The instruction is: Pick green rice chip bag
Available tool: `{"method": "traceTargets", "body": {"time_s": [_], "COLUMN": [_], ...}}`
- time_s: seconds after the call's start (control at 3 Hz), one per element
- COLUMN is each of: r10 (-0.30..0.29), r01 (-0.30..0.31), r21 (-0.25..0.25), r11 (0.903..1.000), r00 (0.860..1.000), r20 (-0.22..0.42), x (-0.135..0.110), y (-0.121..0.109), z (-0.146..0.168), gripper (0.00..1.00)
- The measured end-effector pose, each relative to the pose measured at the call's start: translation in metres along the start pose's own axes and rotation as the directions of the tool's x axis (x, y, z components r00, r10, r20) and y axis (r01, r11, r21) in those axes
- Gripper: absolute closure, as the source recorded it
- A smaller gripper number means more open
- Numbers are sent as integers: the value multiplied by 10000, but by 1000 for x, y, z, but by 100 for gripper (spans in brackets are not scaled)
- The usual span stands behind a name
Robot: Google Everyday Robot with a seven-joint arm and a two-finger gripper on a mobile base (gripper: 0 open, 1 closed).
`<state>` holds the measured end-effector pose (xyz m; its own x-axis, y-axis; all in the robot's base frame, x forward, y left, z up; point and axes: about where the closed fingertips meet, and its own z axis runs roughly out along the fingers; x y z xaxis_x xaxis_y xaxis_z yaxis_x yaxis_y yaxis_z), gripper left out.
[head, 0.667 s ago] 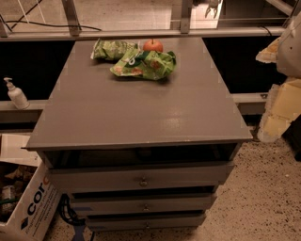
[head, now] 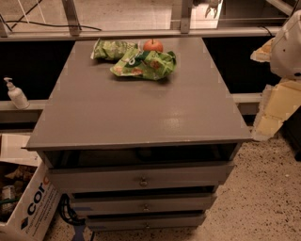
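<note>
My gripper (head: 208, 6) hangs at the view's right edge, to the right of the grey drawer cabinet (head: 141, 117); how wide it stands I cannot tell. Only my arm has shifted slightly since a moment ago. My arm (head: 282, 70) stands at the right. The green rice chip bag (head: 146, 65) lies near the cabinet's far edge, just beside the apple (head: 153, 45).

Glossy crinkled foil green rice chip bag (head: 146, 65) on smooth satin cabinet top (head: 141, 113); hand (head: 210, 6) beyond right edge.

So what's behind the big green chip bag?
A red apple sits behind the green rice chip bag, a paler bag beside it. The bag hides the apple's bottom. The hand hangs beyond the right edge of the table.
</note>
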<state>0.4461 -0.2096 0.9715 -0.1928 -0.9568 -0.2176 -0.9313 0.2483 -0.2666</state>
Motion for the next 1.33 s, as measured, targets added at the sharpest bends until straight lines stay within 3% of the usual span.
{"method": "traceTargets", "body": {"time_s": [0.67, 1.0, 1.33], "r10": [-182, -286, -657], "r01": [108, 127, 450], "r21": [499, 727, 727], "r11": [9987, 9973, 9963], "r00": [9884, 9744, 9468], "r20": [1509, 2228, 3151], "x": [-44, -72, -101], "y": [-43, -67, -84], "z": [51, 73, 90], "gripper": [0, 0, 0]}}
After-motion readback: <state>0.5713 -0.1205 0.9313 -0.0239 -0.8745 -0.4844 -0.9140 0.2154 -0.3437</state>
